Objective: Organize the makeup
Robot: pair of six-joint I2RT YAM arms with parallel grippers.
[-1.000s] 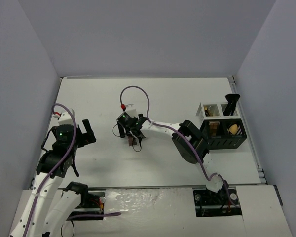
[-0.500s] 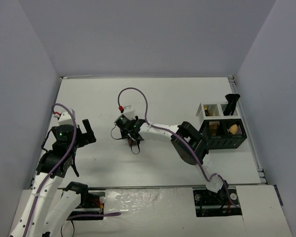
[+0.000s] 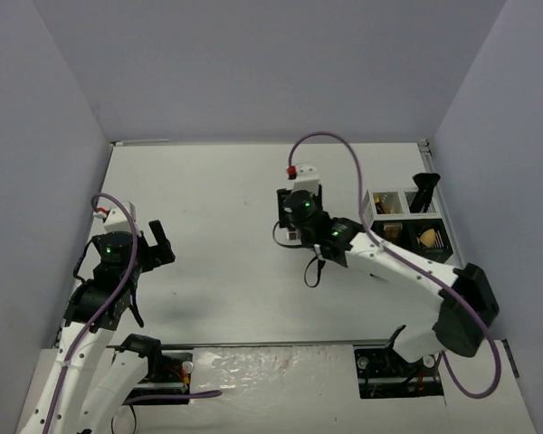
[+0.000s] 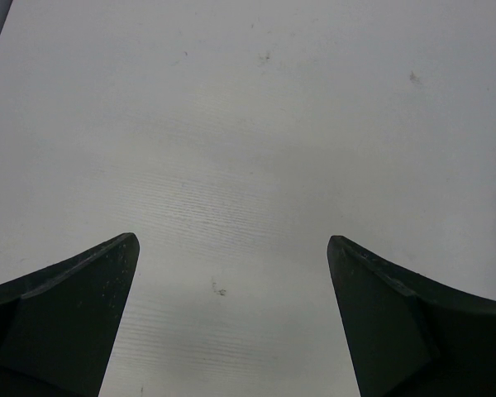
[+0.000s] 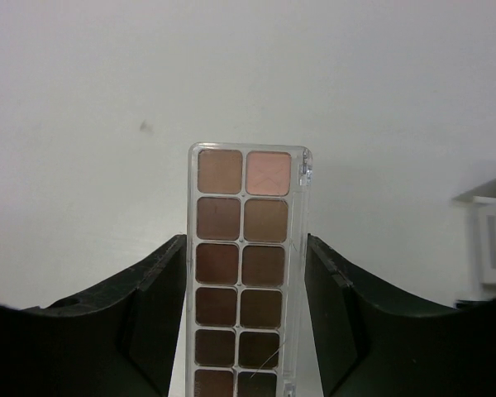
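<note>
1. Top view:
   - The right tool (image 3: 296, 208) has left its spot left of centre on the desk (image 3: 208, 181). It now sits about mid-desk, swung toward the right edge.
   - The eyeshadow palette (image 3: 312, 274) came with it and hangs from the jaws.
   - The organizer rack (image 3: 407, 235) stands by the right edge, well apart from the palette. It already holds a tan sponge (image 3: 427, 237) and dark brushes (image 3: 425, 190) at its far end.
   - The left tool (image 3: 160, 244) is parked near the left edge and hasn't moved.
2. Left wrist view: the jaws are spread with nothing between them, only bare desk below. This arm is idle.
3. Right wrist view:
   - The jaws have closed in from a wider spread and now pinch the palette by its long sides. The pans face the camera and the pale end points away.
   - A corner of the rack shows at the right border.
   - The desk looks well below the palette, so I read it as lifted, not dragged.
4. Meaning: the pick looks done and the carry to the rack is underway. Still needed are alignment over a slot and the drop. The grip looks square, so slip risk seems low.
</note>
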